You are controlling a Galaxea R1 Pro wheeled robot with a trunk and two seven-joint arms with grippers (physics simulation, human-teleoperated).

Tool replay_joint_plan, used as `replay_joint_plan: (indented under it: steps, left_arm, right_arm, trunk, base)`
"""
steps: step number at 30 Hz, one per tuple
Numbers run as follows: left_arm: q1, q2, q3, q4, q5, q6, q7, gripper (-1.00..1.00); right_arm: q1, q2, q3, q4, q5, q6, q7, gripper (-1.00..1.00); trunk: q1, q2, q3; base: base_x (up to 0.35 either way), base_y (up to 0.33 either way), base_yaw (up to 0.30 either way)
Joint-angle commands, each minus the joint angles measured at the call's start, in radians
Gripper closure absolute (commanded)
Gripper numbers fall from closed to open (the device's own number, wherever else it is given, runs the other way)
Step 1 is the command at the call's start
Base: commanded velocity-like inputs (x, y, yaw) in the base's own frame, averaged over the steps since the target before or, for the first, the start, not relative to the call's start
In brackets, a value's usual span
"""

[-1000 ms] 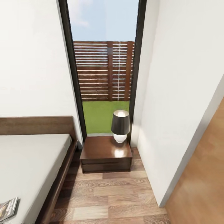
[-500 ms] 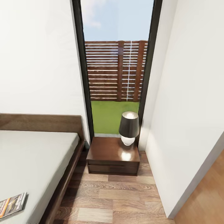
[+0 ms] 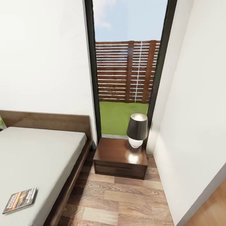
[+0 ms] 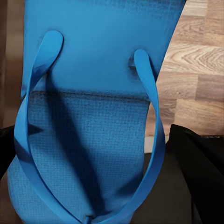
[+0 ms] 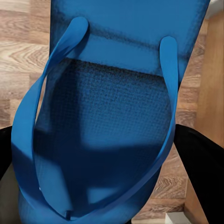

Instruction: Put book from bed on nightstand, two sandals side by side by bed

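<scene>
Close in front of the left wrist camera hangs a bright blue sandal (image 4: 93, 116), strap side up, above the wood floor. My left gripper (image 4: 100, 186) is shut on it, its black fingers (image 4: 198, 163) at the sandal's sides. The right wrist view has the other blue sandal (image 5: 112, 130), and my right gripper (image 5: 102, 186) is shut on it in the same way. In the head view the book (image 3: 19, 200) lies flat on the bed (image 3: 37, 160), near the mattress's near right edge. A dark-brown nightstand (image 3: 121, 158) stands against the window, right of the bed.
A black-shaded lamp (image 3: 137, 129) takes up the nightstand's back right corner. A white wall (image 3: 194, 110) closes in on the right. A strip of wood-plank floor (image 3: 119, 197) runs between the bed and that wall. The tall window (image 3: 127, 69) shows a slatted fence.
The whole head view has shifted: bed, nightstand and window slid right in the picture, so the camera turned left. More of the bed and the whole book now show.
</scene>
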Motion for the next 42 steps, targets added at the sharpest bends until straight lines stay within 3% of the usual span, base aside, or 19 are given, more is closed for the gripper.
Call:
replay_joint_plan:
  steps: [1,15,42]
  left_arm:
    - [-0.001,0.000,0.007,0.001,-0.011,-0.004,0.003,1.00]
    - [0.000,0.000,0.004,0.001,-0.010,-0.004,0.003,1.00]
    - [0.001,-0.002,0.002,0.001,-0.010,-0.004,0.003,1.00]
  right_arm:
    - [-0.001,0.000,0.008,0.001,-0.010,-0.004,-0.003,1.00]
    - [-0.001,-0.002,0.008,-0.001,-0.010,-0.004,-0.003,1.00]
    - [0.000,0.001,0.009,0.000,-0.010,-0.004,-0.003,1.00]
  trunk:
    - [0.001,-0.002,-0.002]
    - [0.001,-0.002,-0.002]
    - [0.001,-0.002,0.007]
  base:
    - [0.001,0.000,0.120]
    - [0.000,-0.001,0.040]
    - [0.000,-0.086,0.146]
